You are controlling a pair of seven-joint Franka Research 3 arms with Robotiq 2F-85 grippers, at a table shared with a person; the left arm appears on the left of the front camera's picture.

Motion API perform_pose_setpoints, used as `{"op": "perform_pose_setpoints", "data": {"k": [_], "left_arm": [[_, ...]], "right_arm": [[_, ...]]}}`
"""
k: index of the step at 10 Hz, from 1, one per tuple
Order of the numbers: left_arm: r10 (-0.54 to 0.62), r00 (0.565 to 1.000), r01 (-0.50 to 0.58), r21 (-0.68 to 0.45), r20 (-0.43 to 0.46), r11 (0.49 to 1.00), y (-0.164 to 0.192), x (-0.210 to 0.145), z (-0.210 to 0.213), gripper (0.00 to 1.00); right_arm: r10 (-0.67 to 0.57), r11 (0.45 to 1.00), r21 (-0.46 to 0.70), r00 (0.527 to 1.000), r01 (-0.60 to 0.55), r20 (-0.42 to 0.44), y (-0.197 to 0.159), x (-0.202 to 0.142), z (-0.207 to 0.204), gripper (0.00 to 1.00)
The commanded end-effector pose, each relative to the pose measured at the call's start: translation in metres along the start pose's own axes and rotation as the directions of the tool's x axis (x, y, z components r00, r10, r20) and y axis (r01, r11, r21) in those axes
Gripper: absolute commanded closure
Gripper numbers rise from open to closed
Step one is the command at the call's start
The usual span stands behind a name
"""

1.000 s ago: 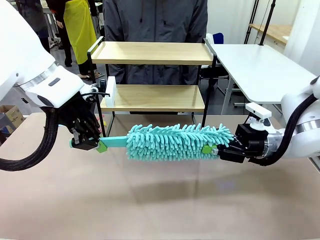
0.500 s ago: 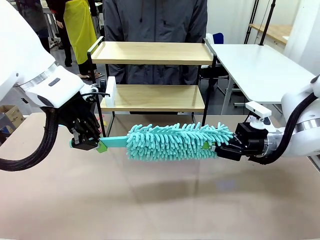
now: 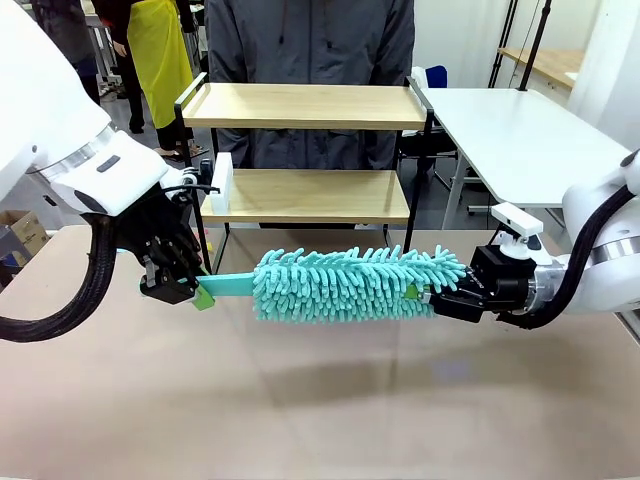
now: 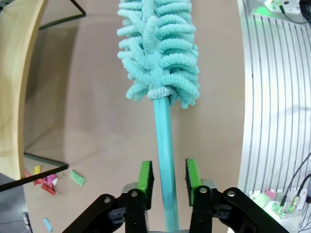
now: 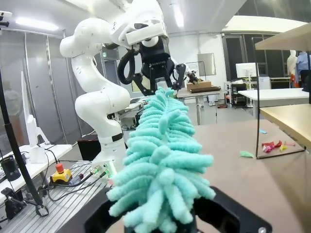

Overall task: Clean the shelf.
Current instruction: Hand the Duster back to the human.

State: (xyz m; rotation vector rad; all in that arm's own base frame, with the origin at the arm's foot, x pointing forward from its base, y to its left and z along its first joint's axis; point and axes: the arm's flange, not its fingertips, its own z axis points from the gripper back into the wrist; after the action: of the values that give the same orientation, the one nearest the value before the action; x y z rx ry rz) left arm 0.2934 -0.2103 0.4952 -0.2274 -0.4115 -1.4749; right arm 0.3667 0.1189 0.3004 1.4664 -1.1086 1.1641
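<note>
Nearest, above the bare brown table (image 3: 320, 400): a teal microfibre duster (image 3: 345, 284), held level and running left to right. Right gripper (image 3: 428, 297) clamped shut on the duster's right tip, the green pads buried among the teal strands; seen from the right wrist view as a fluffy mass (image 5: 163, 160) rising straight from between the fingers. Left gripper (image 3: 195, 292) at the opposite end, by the flat teal handle (image 3: 228, 287). From the left wrist view, jaws parted around the handle (image 4: 164, 160), the green pads (image 4: 145, 175) standing just off either side of it, a thin gap showing on each side; no firm hold visible there. Small coloured scraps (image 4: 44, 177) scattered on the tabletop near a black leg of the frame, toward the far side.

Farther off, at the table's far edge and slightly left of centre: the shelf (image 3: 305, 150), upright, two light wooden boards in a thin black frame, both boards bare. Beyond the shelf, a person in a dark grey jacket (image 3: 310, 45) standing at the far side. To the far right, a white table (image 3: 520, 135).
</note>
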Motion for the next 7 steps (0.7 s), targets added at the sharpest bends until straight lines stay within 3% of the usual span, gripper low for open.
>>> {"op": "perform_pose_setpoints", "data": {"k": [1, 3, 7], "left_arm": [[0.010, 0.995, -0.010, 0.003, 0.094, 1.000, 0.000, -0.005, 0.015, 0.00], [0.039, 0.973, -0.050, 0.045, 0.228, 0.998, 0.001, -0.022, 0.046, 0.00], [0.070, 0.945, -0.107, 0.099, 0.319, 0.989, 0.005, -0.081, 0.096, 0.00]], "right_arm": [[0.003, 1.000, -0.001, 1.000, -0.003, 0.001, 0.000, 0.001, 0.000, 1.00], [0.003, 1.000, -0.001, 1.000, -0.003, 0.001, 0.000, 0.001, 0.000, 1.00], [0.003, 1.000, -0.001, 1.000, -0.003, 0.001, 0.000, 0.001, 0.000, 1.00]]}}
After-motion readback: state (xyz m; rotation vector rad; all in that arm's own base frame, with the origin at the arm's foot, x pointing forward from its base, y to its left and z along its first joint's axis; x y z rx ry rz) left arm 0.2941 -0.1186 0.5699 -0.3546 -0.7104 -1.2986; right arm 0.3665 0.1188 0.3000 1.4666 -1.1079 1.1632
